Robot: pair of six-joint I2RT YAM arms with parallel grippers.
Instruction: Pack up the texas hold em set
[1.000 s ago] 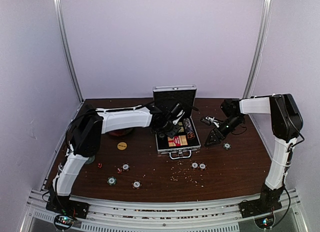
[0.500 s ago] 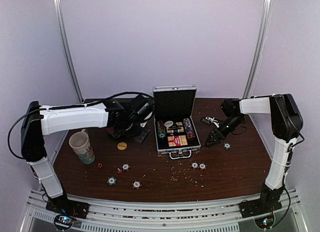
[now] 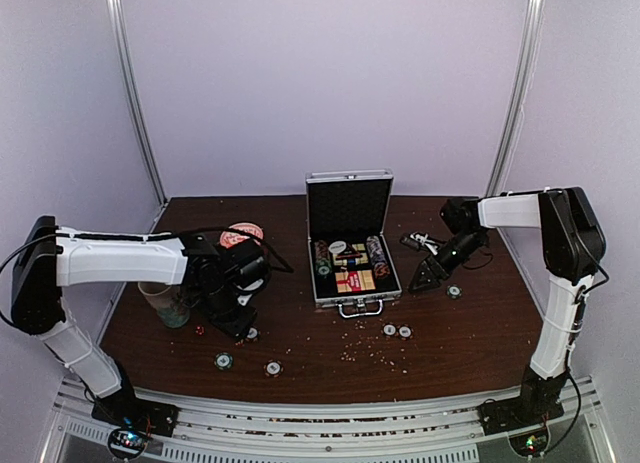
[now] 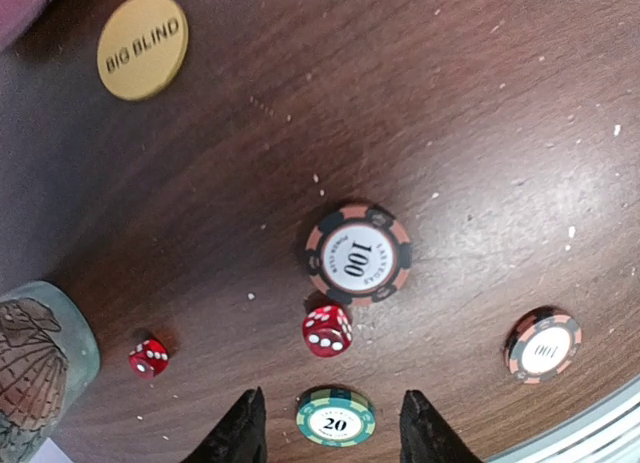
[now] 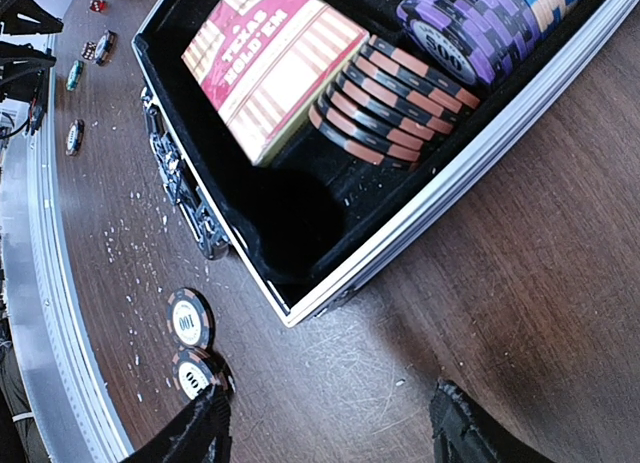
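- The silver case (image 3: 349,245) stands open in the middle of the bench (image 3: 470,348), with its lid upright.
- In its black tray lie the red-yellow card box (image 5: 268,61), a row of orange-and-black chips (image 5: 392,101) touching the box, and a purple stack (image 5: 470,28) beside that row.
- The left fingers (image 4: 242,435) are spread apart and grasp nothing. They hang low over the near-left part of the bench, well apart from the case.
- In the left wrist view a green 20 chip (image 4: 335,416) lies on the bench between those fingertips.
- Just above it in that view are a red die (image 4: 327,331) and a 100 chip (image 4: 358,253).
- A second die (image 4: 148,357) lies near the paper cup (image 4: 35,368), and another 100 chip (image 4: 542,345) lies off to the right.
- The yellow "BIG BLIND" disc (image 4: 143,45) lies farther off, flat on the bench.
- The right fingers (image 5: 460,433) are released and empty, low beside the right wall of the case.
- Two loose chips (image 5: 188,318) lie on the bench near the front corner of the case.
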